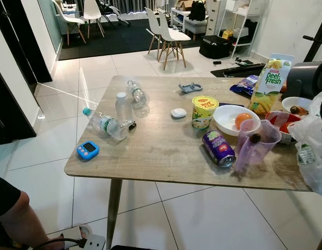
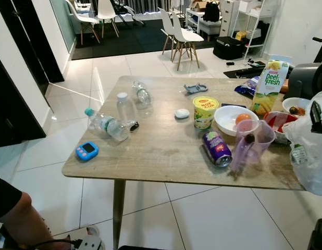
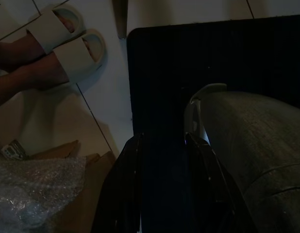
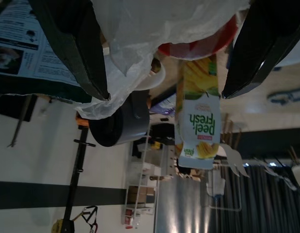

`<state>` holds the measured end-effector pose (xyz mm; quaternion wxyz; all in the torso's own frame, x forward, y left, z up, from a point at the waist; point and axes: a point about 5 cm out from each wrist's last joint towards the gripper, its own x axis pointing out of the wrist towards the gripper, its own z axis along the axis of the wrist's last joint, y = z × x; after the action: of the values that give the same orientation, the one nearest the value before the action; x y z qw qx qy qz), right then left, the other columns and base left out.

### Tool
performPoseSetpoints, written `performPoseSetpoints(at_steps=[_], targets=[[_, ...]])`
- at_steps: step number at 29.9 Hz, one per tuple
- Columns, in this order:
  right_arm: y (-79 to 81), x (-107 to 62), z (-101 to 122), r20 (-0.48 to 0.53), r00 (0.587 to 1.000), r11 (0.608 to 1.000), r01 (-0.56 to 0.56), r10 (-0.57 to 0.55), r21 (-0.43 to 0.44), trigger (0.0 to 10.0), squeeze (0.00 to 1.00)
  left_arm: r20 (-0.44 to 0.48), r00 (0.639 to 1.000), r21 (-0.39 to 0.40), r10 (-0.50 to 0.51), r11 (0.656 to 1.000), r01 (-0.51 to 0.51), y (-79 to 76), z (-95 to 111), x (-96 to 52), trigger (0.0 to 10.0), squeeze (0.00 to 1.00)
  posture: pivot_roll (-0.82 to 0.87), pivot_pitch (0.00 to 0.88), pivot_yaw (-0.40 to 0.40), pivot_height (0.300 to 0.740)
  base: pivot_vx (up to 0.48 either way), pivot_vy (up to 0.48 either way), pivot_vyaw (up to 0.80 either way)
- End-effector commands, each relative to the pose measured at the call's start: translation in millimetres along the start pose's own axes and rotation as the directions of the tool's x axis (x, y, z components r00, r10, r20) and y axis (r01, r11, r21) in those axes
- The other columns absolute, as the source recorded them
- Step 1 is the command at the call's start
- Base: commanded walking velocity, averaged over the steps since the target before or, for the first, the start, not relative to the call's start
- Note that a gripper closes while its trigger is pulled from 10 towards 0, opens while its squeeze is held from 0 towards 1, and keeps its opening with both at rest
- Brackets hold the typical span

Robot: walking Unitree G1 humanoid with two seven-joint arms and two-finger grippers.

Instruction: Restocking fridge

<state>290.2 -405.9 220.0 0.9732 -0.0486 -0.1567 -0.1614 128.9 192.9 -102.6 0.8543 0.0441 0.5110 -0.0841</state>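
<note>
Right wrist view: right gripper [image 4: 162, 53] spread wide around a white plastic bag [image 4: 155, 29] at the table's [image 1: 156, 151] 3 o'clock edge. One Peel Fresh carton [image 1: 269, 86] at 1 o'clock, one purple can [image 1: 219, 148] lying near centre, one yellow cup [image 1: 204, 111] at its 11. Three clear bottles [image 1: 106, 124] at 9-10 o'clock. Left gripper [image 3: 162, 184] hangs idle, fingers apart

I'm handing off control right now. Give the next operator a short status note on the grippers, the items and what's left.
Right gripper: fingers open around a white plastic bag at the table's right edge.
Left gripper: hangs idle, low beside the table.
On the wooden table: Peel Fresh juice carton upright, purple can on its side, yellow cup, three water bottles, one lying capped.
Done: nothing visibly stocked.
Left: everything.
</note>
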Motion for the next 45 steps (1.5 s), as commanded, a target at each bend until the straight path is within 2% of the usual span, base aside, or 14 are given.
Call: performPoseSetpoints(at_steps=[1, 12, 16, 19, 22, 26, 29, 33, 35, 37, 38, 40, 41, 45], targets=[[-3.4, 2.0, 3.7, 0.010, 1.000, 0.999, 0.018, -0.018, 0.033, 10.0, 0.00, -0.026, 1.000, 0.002, 0.002, 1.000, -0.002, 1.2, -6.6, -1.4, 10.0, 0.00, 0.10, 0.000, 0.001, 0.740, 0.000, 0.000, 0.00], [-28.0, -1.1, 16.8, 0.088, 0.982, 0.966, 0.147, -0.169, 0.213, 10.0, 0.00, -0.024, 1.000, 0.003, 0.002, 1.000, -0.002, 0.5, -6.2, -1.2, 10.0, 0.00, 0.10, 0.000, -0.005, 0.740, 0.000, 0.000, 0.00], [-56.6, -17.3, 11.1, 0.039, 0.939, 0.919, 0.325, -0.341, 0.224, 10.0, 0.00, -0.023, 1.000, 0.000, 0.001, 1.000, -0.001, -0.3, -5.9, -1.0, 10.0, 0.00, 0.10, 0.000, -0.007, 0.740, 0.000, 0.000, 0.00], [-80.5, -40.7, -4.2, -0.059, 0.865, 0.854, 0.501, -0.498, 0.142, 10.0, 0.00, -0.023, 1.000, -0.002, 0.000, 1.000, 0.000, -1.0, -6.1, -0.8, 10.0, 0.00, 0.10, 0.000, -0.009, 0.740, 0.000, 0.000, 0.00], [-88.0, -50.6, -10.2, -0.088, 0.835, 0.827, 0.550, -0.543, 0.120, 10.0, 0.00, -0.024, 1.000, -0.003, 0.000, 1.000, 0.000, -1.3, -6.3, -0.8, 10.0, 0.00, 0.09, 0.000, -0.007, 0.740, 0.000, 0.000, 0.00], [-108.7, -87.3, -31.9, -0.185, 0.729, 0.737, 0.675, -0.659, 0.032, 10.0, 0.00, -0.025, 1.000, -0.006, 0.000, 1.000, 0.000, -1.8, -6.7, -0.8, 10.0, 0.00, 0.09, 0.000, -0.007, 0.740, 0.000, 0.000, 0.00], [-112.9, -106.1, -47.2, -0.254, 0.677, 0.705, 0.708, -0.690, -0.028, 10.0, 0.00, -0.026, 1.000, -0.007, 0.000, 1.000, 0.000, -1.8, -7.2, -0.9, 10.0, 0.00, 0.09, 0.000, -0.007, 0.740, 0.000, 0.000, 0.00], [-109.1, -143.5, -82.9, -0.405, 0.570, 0.671, 0.723, -0.715, -0.166, 10.0, 0.00, -0.026, 1.000, -0.009, 0.001, 1.000, -0.002, -2.0, -7.5, -0.9, 10.0, 0.00, 0.09, 0.000, -0.011, 0.740, 0.000, 0.000, 0.00], [-109.1, -143.5, -82.9, -0.405, 0.570, 0.671, 0.723, -0.715, -0.166, 10.0, 0.00, -0.026, 1.000, -0.009, 0.001, 1.000, -0.002, -2.0, -7.5, -0.9, 10.0, 0.00, 0.09, 0.000, -0.011, 0.740, 0.000, 0.000, 0.00], [-98.2, -167.9, -107.9, -0.501, 0.506, 0.686, 0.671, -0.702, -0.283, 10.0, 0.00, -0.025, 1.000, -0.012, 0.003, 1.000, -0.003, -2.1, -7.6, -0.9, 10.0, 0.00, 0.10, 0.000, -0.010, 0.740, 0.000, 0.000, 0.00], [-98.2, -167.9, -107.9, -0.501, 0.506, 0.686, 0.671, -0.702, -0.283, 10.0, 0.00, -0.025, 1.000, -0.012, 0.003, 1.000, -0.003, -2.1, -7.6, -0.9, 10.0, 0.00, 0.10, 0.000, -0.010, 0.740, 0.000, 0.000, 0.00], [-89.2, -181.8, -122.2, -0.553, 0.474, 0.703, 0.630, -0.686, -0.332, 10.0, 0.00, -0.025, 1.000, -0.013, 0.004, 1.000, -0.004, -1.9, -7.9, -1.0, 10.0, 0.00, 0.10, 0.000, -0.011, 0.740, 0.000, 0.000, 0.00], [-68.9, -204.5, -145.9, -0.637, 0.433, 0.755, 0.514, -0.637, -0.406, 10.0, 0.00, -0.028, 1.000, -0.014, 0.007, 1.000, -0.007, -1.2, -9.0, -1.5, 10.0, 0.00, 0.10, 0.000, -0.010, 0.740, 0.000, 0.000, 0.00], [-37.5, -233.4, -173.0, -0.738, 0.380, 0.823, 0.367, -0.558, -0.433, 10.0, 0.00, -0.030, 0.999, -0.012, 0.011, 1.000, -0.011, 0.2, -10.3, -2.0, 10.0, 0.00, 0.10, 0.000, -0.009, 0.740, 0.000, 0.000, 0.00]])
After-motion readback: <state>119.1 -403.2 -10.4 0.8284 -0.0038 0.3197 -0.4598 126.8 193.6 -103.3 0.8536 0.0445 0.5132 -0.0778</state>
